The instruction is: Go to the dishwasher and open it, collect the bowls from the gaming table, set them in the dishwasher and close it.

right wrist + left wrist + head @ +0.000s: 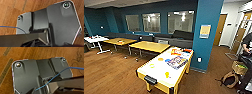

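Note:
The gaming table, long with a white top and yellow sides, stands just ahead at centre. Colourful board-game boxes lie on its far half. On the near half sit small round bowls: an orange one, a lime-green one and a yellowish one close to the near end. They are blurred, so I cannot tell their shapes exactly. The dishwasher is out of view. Both wrist views look down past the robot's dark plate onto wooden floor, with a thin blue cable crossing.
Two yellow-topped tables stand behind on the left, with a white table further left. Dark sofas line the blue wall. A blue pillar rises right of the gaming table. A person, a basket and a bag are at the right.

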Available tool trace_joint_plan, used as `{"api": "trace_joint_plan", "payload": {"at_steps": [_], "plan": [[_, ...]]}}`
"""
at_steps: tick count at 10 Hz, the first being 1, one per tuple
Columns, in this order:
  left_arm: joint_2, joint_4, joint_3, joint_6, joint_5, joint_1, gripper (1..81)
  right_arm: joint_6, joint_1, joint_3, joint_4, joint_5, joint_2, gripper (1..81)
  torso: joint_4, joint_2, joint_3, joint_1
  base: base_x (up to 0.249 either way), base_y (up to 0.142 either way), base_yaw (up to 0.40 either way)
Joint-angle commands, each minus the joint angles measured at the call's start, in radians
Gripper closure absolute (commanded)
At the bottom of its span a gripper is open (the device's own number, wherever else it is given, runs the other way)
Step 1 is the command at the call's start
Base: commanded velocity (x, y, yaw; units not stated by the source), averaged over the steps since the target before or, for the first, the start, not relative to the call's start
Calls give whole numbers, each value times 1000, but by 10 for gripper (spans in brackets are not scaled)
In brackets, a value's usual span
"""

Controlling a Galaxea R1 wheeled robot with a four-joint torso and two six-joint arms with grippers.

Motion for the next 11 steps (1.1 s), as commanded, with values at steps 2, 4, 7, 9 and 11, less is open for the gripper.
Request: {"api": "trace_joint_plan", "payload": {"at_steps": [2, 4, 7, 9, 11], "plan": [[-3, 7, 3, 7, 46, -44, 10, 0, 51, 5, -4, -50, 8, 10, 0, 0, 0, 0, 129, 68, 0], [-4, 7, 3, 7, 46, -44, 10, 0, 51, 6, -4, -50, 8, 10, 0, 0, 0, 0, 115, 71, 0], [-4, 7, 5, 7, 48, -44, 10, 0, 51, 6, -3, -50, 8, 10, 0, 0, 0, 0, 99, 77, 0], [-4, 7, 5, 7, 46, -43, 10, 0, 51, 6, -4, -50, 8, 10, 0, 0, 0, 0, 99, 77, 0], [-4, 7, 5, 7, 46, -40, 10, 0, 51, 8, -4, -50, 8, 10, 0, 0, 0, 0, 98, 78, 0]]}}
